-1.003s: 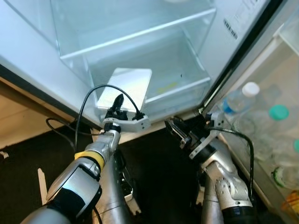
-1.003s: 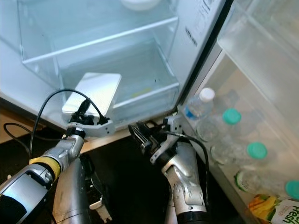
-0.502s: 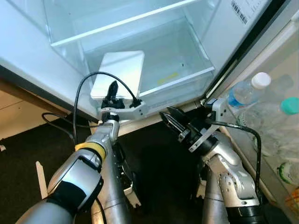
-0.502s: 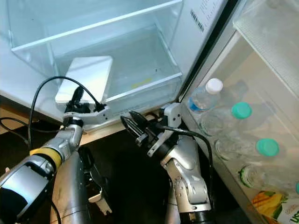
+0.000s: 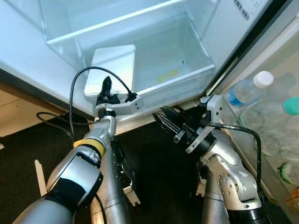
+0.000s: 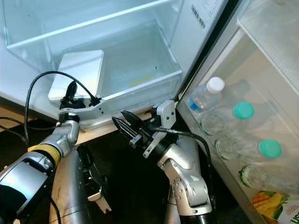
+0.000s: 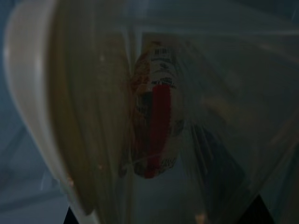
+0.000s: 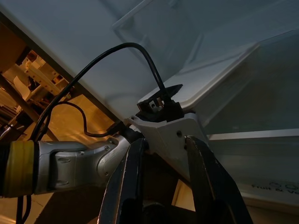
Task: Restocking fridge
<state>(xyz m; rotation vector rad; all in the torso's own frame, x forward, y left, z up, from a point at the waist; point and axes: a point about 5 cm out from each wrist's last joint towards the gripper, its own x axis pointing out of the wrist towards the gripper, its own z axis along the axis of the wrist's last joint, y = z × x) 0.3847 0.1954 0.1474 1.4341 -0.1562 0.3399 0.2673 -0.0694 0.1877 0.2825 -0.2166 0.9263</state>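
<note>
A flat white lidded container (image 5: 112,65) lies at the left of the fridge's clear bottom drawer (image 5: 187,77). My left gripper (image 5: 106,85) is at the container's near edge, over the drawer's front wall, and looks shut on it. Close up in the left wrist view are the container's white rim (image 7: 28,102) and a wrapped, red-labelled item (image 7: 156,126) behind clear plastic. My right gripper (image 5: 159,113) hangs open below the drawer front, pointing left, with nothing between its fingers (image 8: 126,186).
On the right, the open door's shelf holds a white-capped water bottle (image 5: 247,91), teal-capped bottles (image 6: 243,110) and a juice carton (image 6: 275,207). A glass shelf (image 5: 107,25) spans the fridge above the drawer. A black cable (image 5: 74,93) loops off my left wrist. Dark floor lies below.
The camera has shifted. The white container now lies further left in the drawer, with my left gripper still at its edge. My right gripper has reached up and to the left.
</note>
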